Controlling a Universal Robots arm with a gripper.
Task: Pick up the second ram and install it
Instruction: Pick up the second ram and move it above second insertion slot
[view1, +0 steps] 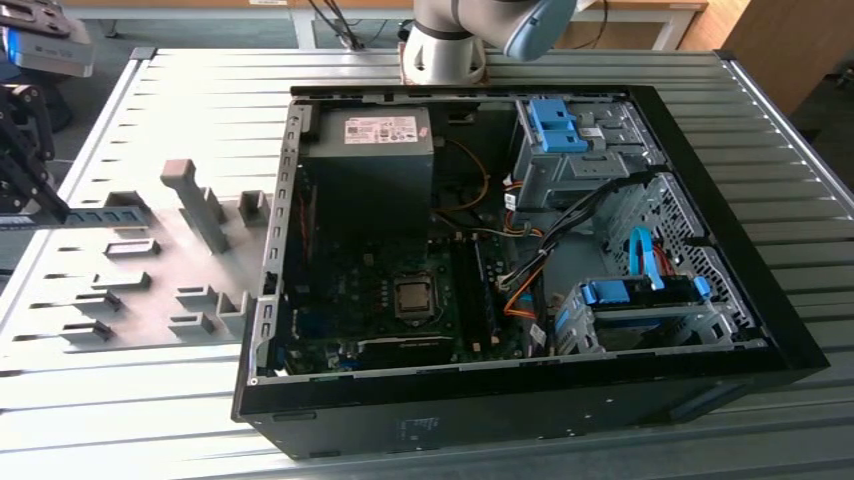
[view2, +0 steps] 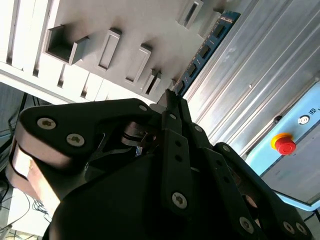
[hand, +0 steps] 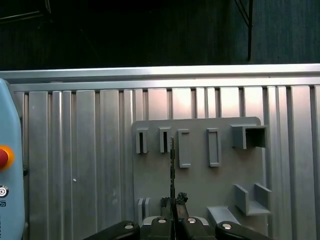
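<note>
The second ram (view1: 104, 216) is a thin blue-green stick with black chips, held level above the table at the exterior view's left, beside the grey holder plate (view1: 147, 290). My gripper (view1: 51, 205) is shut around its middle. In the second wrist view the ram (view2: 205, 50) sticks out from between the black fingers (view2: 175, 107) over the plate's slots. The first wrist view has the ram (hand: 172, 165) edge-on as a thin line rising from the gripper (hand: 173, 206). The open computer case (view1: 747, 330) lies at the exterior view's right, its motherboard (view1: 387, 300) exposed.
Grey holder blocks (view1: 200, 205) stand up from the plate. Inside the case are a power supply (view1: 367, 150), cables and drive bays with blue clips (view1: 641, 290). The arm's base (view1: 447, 50) sits behind the case. A light-blue box with a red stop button (view2: 284, 144) lies near the table edge.
</note>
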